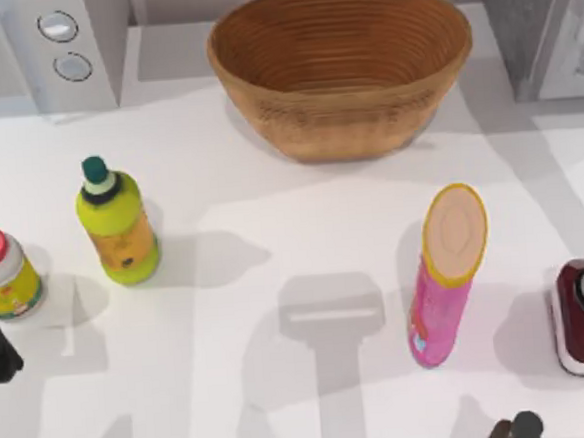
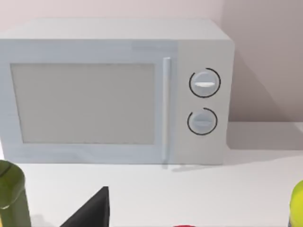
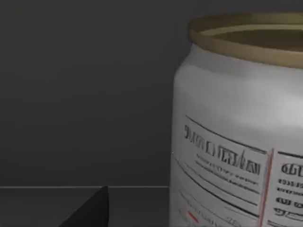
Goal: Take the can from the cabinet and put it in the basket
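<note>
**R arm at the can, inside cabinet**

I see the can upright, close to my right wrist cam, against the dark cabinet interior, so it's lined up for a grab. Can't tell R grip state. Basket waits at table's back. L arm parked at left edge.

Can cut off by right wrist frame; cabinet cropped at top view's right edge.

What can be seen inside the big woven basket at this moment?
The orange-brown wicker basket holds nothing: in the top view only its ribbed rings show down to the bottom. Its near wall hides a strip of the inside.
</note>
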`<state>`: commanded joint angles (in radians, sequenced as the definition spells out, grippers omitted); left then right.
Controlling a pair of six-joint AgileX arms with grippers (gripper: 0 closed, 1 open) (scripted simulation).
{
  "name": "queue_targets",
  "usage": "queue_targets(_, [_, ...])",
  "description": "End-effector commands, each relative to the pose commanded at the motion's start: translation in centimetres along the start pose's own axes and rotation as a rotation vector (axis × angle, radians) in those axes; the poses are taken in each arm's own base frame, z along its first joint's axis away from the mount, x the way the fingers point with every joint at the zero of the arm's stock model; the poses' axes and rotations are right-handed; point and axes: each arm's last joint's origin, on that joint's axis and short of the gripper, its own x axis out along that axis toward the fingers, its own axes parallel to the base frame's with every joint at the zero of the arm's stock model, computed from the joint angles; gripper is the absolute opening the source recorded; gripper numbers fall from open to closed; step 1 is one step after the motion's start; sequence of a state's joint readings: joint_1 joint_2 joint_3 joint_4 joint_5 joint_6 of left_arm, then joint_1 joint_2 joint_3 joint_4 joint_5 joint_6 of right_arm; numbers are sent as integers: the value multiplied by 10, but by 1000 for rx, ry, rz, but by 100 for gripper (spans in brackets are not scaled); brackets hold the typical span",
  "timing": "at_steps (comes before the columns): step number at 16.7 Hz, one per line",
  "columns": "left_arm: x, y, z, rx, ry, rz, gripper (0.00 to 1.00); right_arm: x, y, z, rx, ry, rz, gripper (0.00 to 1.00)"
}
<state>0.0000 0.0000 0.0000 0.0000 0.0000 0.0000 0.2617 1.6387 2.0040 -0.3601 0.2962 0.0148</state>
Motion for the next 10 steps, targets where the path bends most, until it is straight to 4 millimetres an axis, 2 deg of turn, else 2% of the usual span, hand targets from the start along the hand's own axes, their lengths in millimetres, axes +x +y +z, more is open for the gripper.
queue_targets(2, [0, 0, 0, 0, 0, 0, 100, 9, 0, -1, 0, 0, 0, 100])
queue_targets(6, [0, 0, 0, 0, 0, 0, 100, 10, 0, -1, 0, 0, 0, 100])
queue_targets(10, [0, 0, 0, 0, 0, 0, 100, 10, 0, -1, 0, 0, 0, 70])
